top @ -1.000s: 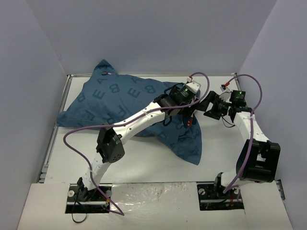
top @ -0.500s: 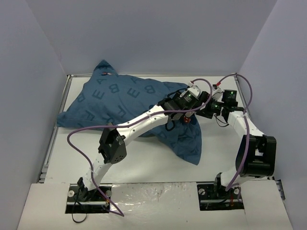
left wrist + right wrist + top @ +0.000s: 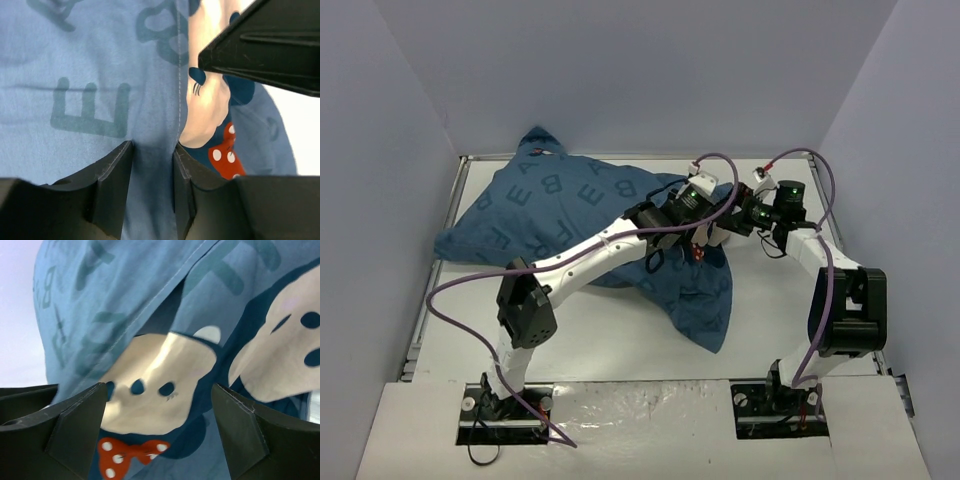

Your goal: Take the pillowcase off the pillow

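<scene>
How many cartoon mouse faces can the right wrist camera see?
2. One face sits mid-picture above a red bow; the other face is at the right edge, partly cut off. Folds of the pillowcase may hide more.

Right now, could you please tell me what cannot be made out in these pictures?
- The left gripper: left wrist view, fingers close together over cloth; a pinch is unconfirmed.
- The pillow: unseen in every view; the pillowcase covers it.
- The pillowcase opening: top view, left gripper and right gripper overlap its right end.
- The pillowcase edges: both wrist views crop them.
</scene>
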